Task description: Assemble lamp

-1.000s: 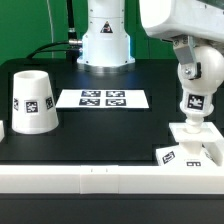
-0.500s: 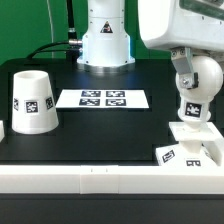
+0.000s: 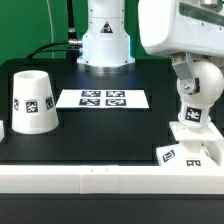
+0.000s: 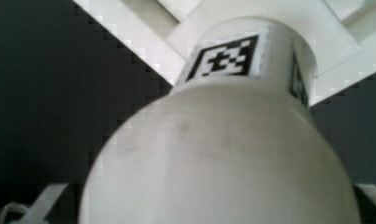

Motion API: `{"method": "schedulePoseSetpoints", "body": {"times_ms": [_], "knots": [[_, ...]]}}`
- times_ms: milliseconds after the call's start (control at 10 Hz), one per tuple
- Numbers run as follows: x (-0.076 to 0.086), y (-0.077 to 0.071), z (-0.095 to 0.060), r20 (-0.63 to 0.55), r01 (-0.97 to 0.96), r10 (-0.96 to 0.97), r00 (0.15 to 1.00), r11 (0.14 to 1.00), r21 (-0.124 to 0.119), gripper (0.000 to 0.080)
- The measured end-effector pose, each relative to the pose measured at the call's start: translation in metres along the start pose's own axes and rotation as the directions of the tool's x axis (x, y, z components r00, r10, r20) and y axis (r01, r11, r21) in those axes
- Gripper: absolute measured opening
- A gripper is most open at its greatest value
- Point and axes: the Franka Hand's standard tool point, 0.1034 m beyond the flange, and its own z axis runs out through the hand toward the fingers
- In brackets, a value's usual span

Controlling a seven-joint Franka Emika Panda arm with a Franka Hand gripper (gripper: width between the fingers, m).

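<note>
My gripper [image 3: 190, 66] is shut on the white rounded bulb [image 3: 197, 88] at the exterior view's right. The bulb is slightly tilted, and its tagged lower end sits at or just above the middle of the flat square base [image 3: 205, 150] near the table's front edge; I cannot tell if they touch. In the wrist view the bulb [image 4: 211, 140] fills the picture, the base [image 4: 158, 20] shows beyond it, and my gripper [image 4: 203, 208] is only pale grey finger edges [image 4: 28, 200] at the sides. The tapered shade [image 3: 33, 100] stands mouth down at the left.
The marker board [image 3: 102, 98] lies flat in the middle of the black table. The white robot pedestal [image 3: 105, 40] stands behind it. A white rail [image 3: 90, 180] runs along the front edge.
The gripper has lowered the bulb toward the base, and the bulb now leans a little more. The shade and base have not moved.
</note>
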Motion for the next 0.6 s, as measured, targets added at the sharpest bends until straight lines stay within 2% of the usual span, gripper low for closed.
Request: {"method": "schedulePoseSetpoints", "body": {"times_ms": [200, 300, 600], "knots": [[0.0000, 0.0000, 0.0000, 0.000, 0.000, 0.000, 1.000, 1.000, 0.000, 0.0576], [0.0000, 0.0000, 0.0000, 0.000, 0.000, 0.000, 1.000, 1.000, 0.000, 0.0669], [0.0020, 0.0005, -0.0039, 0.003, -0.001, 0.001, 1.000, 1.000, 0.001, 0.0698]]}}
